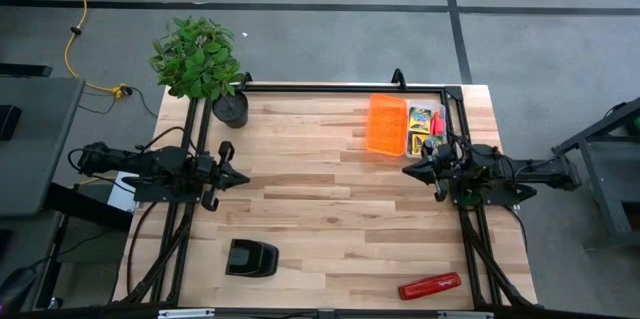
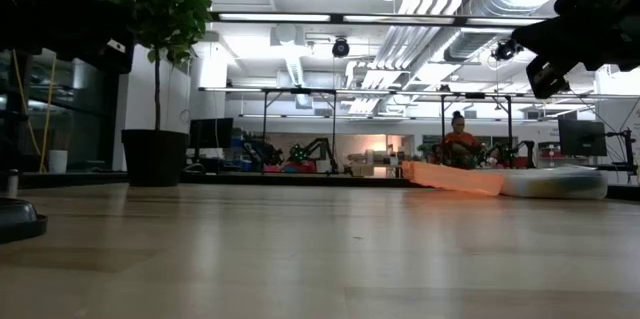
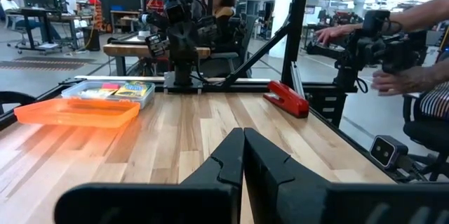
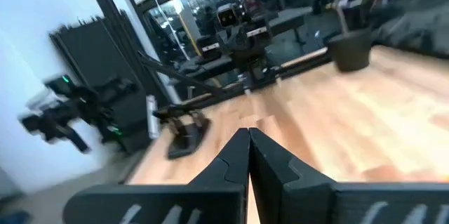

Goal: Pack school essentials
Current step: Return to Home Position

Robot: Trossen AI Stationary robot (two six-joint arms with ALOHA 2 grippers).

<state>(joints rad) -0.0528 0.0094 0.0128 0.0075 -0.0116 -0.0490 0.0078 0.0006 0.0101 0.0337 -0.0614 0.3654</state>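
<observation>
High view: shows one orange supply box [image 1: 387, 125] open near the counter's [image 1: 330, 219] far right corner, yellow crayon boxes [image 1: 421, 116] inside, print too small to read. Shows one red stapler [image 1: 430, 286] and one black block [image 1: 250, 258] at near edge. Left fingers [image 3: 224, 164] and right fingers [image 4: 273, 161] pressed together, empty, at opposite side edges.

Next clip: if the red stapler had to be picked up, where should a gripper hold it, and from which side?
Probably across the narrow middle, coming straight down. The red stapler lies flat on the table, long and slim, running almost left-right in the high view, so the grip should span its short width. The right gripper is nearer.
</observation>
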